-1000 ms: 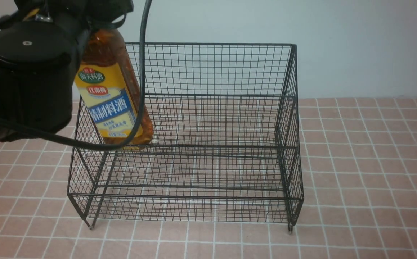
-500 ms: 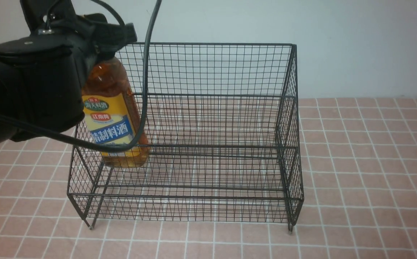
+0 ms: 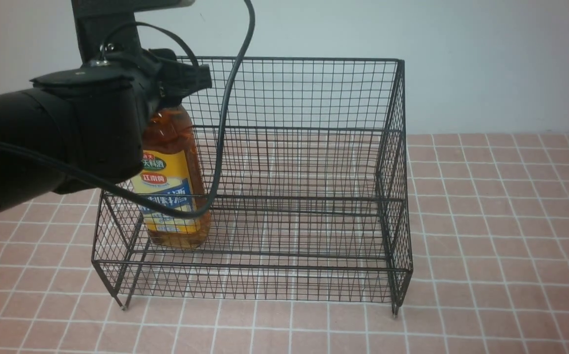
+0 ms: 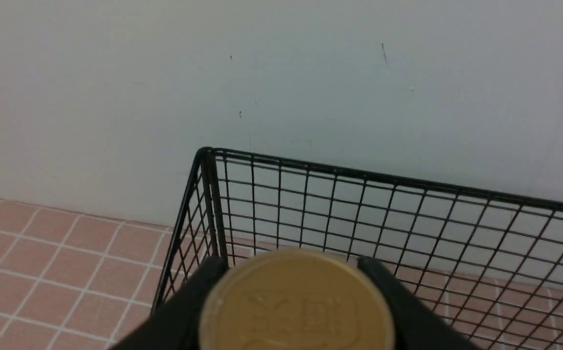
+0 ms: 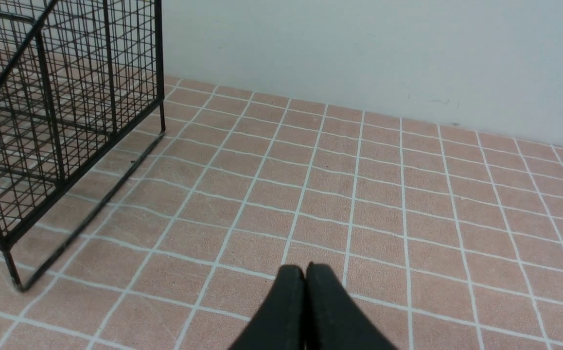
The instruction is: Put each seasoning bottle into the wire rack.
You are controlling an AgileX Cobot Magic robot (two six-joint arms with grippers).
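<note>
L fingers (image 4: 182, 311) gripping seasoning bottle (image 3: 172, 145) cap, near-upright inside wire rack (image 3: 392, 147), R fingers (image 5: 289, 311) closed, empty

Right of the seasoning bottle (image 3: 169, 179), the wire rack (image 3: 314, 93) lies open; its mesh walls enclose it.

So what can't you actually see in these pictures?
- Front view: the black left gripper hides the neck and cap of the clear amber-liquid seasoning bottle; a black cable crosses its label.
- Left wrist view: only its gold cap shows, covering the body.
- Right wrist view: the edge cuts off the black right gripper.
</note>
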